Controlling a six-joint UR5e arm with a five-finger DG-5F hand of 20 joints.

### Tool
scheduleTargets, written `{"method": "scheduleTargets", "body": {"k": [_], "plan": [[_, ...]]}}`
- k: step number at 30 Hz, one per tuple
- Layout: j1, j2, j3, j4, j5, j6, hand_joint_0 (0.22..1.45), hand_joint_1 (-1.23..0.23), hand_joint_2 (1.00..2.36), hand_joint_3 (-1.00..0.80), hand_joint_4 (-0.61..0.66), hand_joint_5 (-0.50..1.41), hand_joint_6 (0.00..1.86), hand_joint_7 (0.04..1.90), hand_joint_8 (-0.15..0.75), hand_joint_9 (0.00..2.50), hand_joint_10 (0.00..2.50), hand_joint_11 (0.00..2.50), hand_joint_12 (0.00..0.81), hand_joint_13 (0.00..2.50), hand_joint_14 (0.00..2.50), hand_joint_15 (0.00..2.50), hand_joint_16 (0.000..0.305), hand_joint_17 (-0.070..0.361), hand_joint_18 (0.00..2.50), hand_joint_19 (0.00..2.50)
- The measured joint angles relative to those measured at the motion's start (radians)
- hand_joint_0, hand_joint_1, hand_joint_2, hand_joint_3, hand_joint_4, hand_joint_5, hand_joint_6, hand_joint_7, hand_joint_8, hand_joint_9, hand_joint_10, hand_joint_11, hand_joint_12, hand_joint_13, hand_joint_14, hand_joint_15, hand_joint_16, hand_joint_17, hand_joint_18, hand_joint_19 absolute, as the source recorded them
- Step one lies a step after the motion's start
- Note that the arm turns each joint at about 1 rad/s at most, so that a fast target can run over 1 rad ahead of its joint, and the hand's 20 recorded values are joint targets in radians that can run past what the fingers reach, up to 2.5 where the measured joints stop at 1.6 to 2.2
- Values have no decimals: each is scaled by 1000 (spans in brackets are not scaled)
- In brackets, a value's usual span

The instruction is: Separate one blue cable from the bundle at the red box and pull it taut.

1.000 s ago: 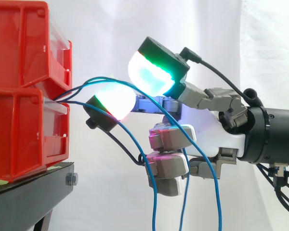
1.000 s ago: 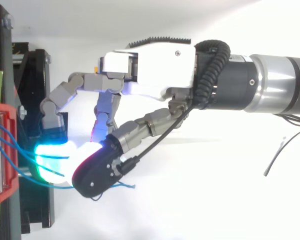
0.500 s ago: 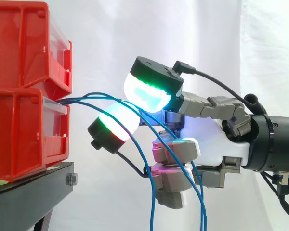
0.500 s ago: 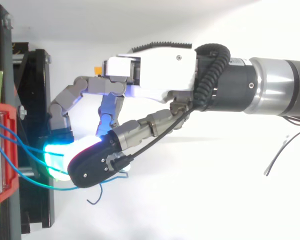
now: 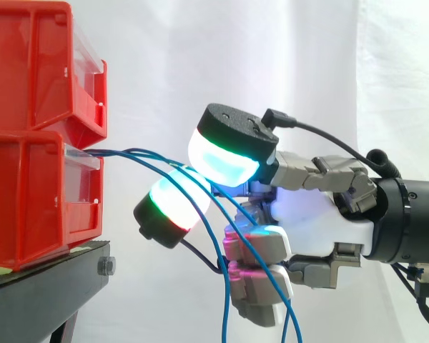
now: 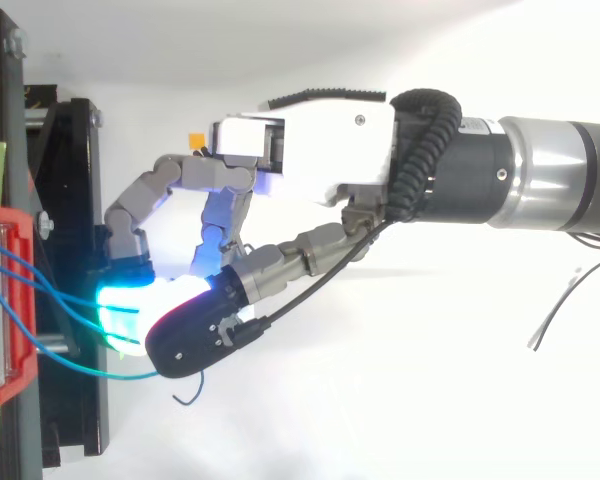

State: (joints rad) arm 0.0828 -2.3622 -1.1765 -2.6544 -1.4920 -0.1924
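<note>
A black stand point(image 5: 36, 294) with a silver bolt point(image 5: 106, 266) on its edge stands before a white curtain point(image 5: 200, 57).

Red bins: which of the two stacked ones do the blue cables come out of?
The lower bin: the blue cables leave over its front lip, beneath the upper bin.

Two red bins point(image 5: 36, 71) are stacked one on the other, the lower one point(image 5: 36, 200) resting on a single black stand point(image 5: 43, 293). Three blue cables point(image 5: 139, 158) can be counted leaving the lower bin in the side view. The top view also shows three at the bin's front point(image 6: 15, 300), though where the strands cross farther out the count is hard to confirm. There is one robot hand point(image 5: 322, 229) and one white curtain point(image 5: 200, 57). One bolt head point(image 5: 106, 266) shows on the stand's edge.
</note>
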Motion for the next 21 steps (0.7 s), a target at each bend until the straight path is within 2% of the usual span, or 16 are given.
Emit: {"method": "scheduleTargets", "body": {"k": [4,13,18,21], "plan": [[0,1,-6,-14,2,-18,621,-767,1013,-227,-29,-137,923,852,305,1301,19,1113,357,1247,25,1055,47,106,1083,953],[2,44,-7,-138,3,-133,654,-820,1014,-276,-56,-143,921,895,285,1282,22,1137,327,1224,25,1065,42,94,1048,984],[5,56,-7,-176,12,-145,663,-820,1012,-311,-52,-146,924,880,286,1278,21,1155,327,1223,27,1080,41,93,1047,992],[10,58,-7,-184,30,-146,656,-819,1012,-325,-38,-148,924,882,285,1276,21,1135,329,1223,29,1072,41,93,1048,994]]}}
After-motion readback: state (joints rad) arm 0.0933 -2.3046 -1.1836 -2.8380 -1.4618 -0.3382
